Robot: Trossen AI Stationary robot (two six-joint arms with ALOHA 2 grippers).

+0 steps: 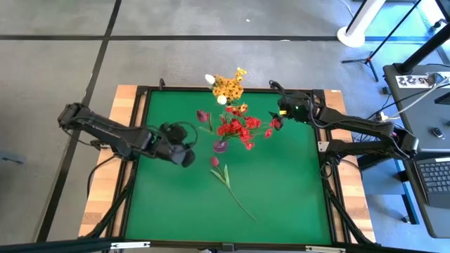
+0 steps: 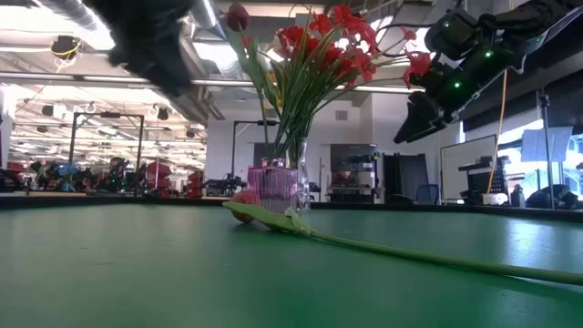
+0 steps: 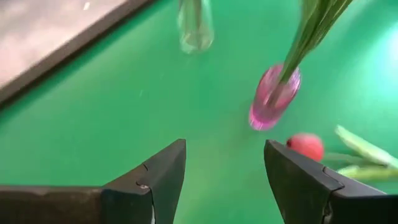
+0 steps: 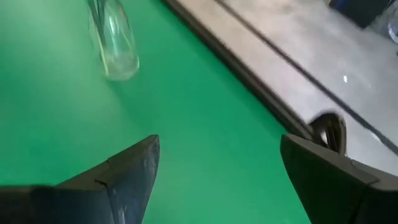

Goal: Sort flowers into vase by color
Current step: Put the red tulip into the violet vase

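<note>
Currently I see one dark red bud flower (image 1: 215,162) lying on the green mat (image 1: 281,197), just near of the pink vase (image 1: 220,146) w/ red blossoms. Left gripper (image 1: 184,156) hovers beside it, fingers half open, empty. Right gripper (image 1: 281,121) wide, far right. I'd grab mid-stem, lift clear.

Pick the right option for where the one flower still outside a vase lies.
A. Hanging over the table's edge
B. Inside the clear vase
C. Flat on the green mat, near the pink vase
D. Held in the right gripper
C: the loose flower lies flat on the green mat, its bud by the pink vase; both grippers are empty.
</note>
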